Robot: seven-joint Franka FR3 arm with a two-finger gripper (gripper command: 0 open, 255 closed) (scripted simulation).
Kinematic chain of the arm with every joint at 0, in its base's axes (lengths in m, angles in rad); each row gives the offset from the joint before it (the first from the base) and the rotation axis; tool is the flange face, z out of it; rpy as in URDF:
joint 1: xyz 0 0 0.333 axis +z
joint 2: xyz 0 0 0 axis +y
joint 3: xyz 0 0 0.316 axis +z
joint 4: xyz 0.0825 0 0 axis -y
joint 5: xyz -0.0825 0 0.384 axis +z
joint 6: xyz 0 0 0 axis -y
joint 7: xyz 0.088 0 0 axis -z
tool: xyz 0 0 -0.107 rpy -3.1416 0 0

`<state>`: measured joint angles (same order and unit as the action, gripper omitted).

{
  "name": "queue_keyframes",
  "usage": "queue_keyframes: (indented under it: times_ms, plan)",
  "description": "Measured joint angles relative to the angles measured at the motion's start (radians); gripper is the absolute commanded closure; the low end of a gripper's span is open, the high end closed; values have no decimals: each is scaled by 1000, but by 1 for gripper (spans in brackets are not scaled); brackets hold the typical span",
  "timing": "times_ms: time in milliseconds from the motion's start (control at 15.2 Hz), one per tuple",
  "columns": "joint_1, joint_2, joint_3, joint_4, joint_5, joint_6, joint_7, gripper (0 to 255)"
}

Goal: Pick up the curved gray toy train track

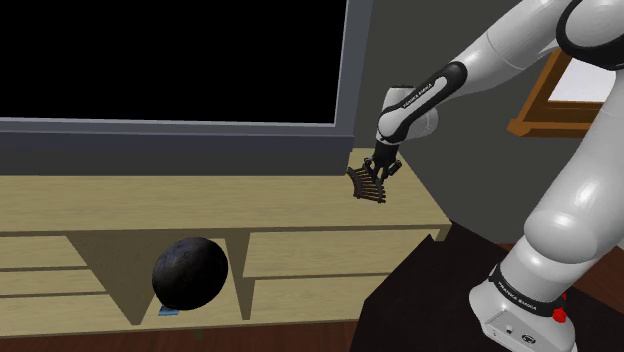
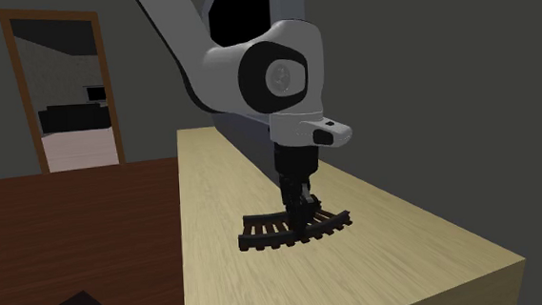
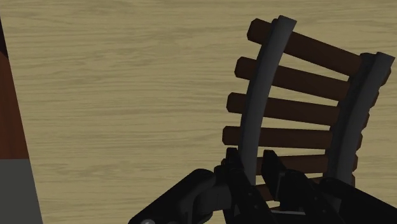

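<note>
**A:** What's the biggest thing there?

**B:** A long pale wooden bench with open shelves below. It stands under a wide black area in a grey frame. The white arm reaches over the bench top from the stand.

**A:** Anything on the shelves?

**B:** A dark, mottled ball sits in one lower compartment.

**A:** And the track?

**B:** The curved track has grey rails on dark brown ties. It's over the bench top, towards the end nearest the stand. I can't tell whether it touches the wood.

**A:** The jaws?

**B:** Open, astride one of its rails, close to the middle of the track.
</note>
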<state>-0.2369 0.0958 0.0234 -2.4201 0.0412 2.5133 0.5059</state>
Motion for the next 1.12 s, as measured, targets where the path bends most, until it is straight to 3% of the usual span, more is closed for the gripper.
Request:
queue_keyframes:
  times_ms: [396,1122]
  plan:
    - [1,-6,0,0,0,-6,1,255]
    - [0,-116,-1,35,-3,-151,5,255]
